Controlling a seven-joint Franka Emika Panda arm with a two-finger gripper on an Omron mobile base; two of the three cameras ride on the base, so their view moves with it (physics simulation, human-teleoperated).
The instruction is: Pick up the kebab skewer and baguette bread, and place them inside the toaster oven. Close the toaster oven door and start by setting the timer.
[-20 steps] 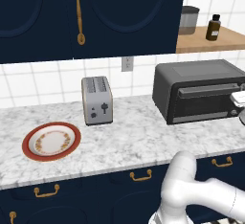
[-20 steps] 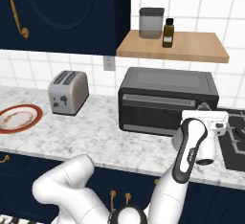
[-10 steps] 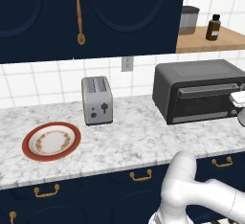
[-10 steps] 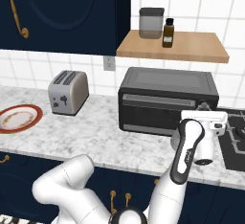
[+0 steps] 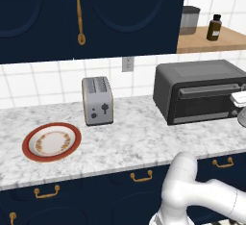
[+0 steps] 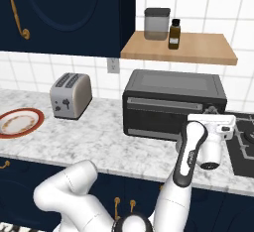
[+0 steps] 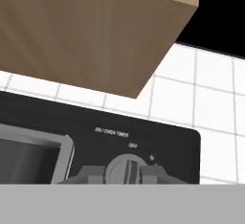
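The toaster oven (image 6: 173,104) stands on the marble table (image 5: 125,144) against the tiled wall, its door (image 5: 204,101) up and closed; through the dark glass its contents cannot be made out. A red-rimmed plate (image 5: 52,142) lies bare at the table's left end, well apart from the oven, with a silver slot toaster (image 5: 97,100) between them. Above, a wooden shelf (image 6: 198,50) carries a grey canister (image 6: 157,24) and a dark bottle (image 6: 174,33). The hand (image 7: 128,172) is at the oven's timer knob (image 7: 127,168) (marked with an OFF label), a finger tip (image 7: 91,174) either side; whether it is clenched on it I cannot tell
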